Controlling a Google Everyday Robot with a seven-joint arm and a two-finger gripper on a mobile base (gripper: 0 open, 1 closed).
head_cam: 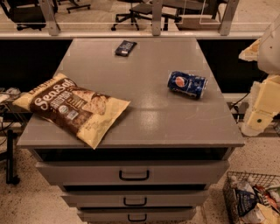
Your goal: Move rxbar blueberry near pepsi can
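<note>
Far back on the cabinet (153, 109) lies the flat navy rxbar blueberry (125, 47); gripper (259, 114) off right, state unclear.

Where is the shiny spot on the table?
In the camera view, a glare lies on the table in front of the pepsi can; the rxbar blueberry at the far edge looks dark; the gripper, off the table's right side, is brightly lit.

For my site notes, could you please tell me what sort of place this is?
Probably an office or lab: swivel chairs behind, a grey drawer cabinet, a wire basket of snacks. The gripper sits right of the cabinet.
</note>
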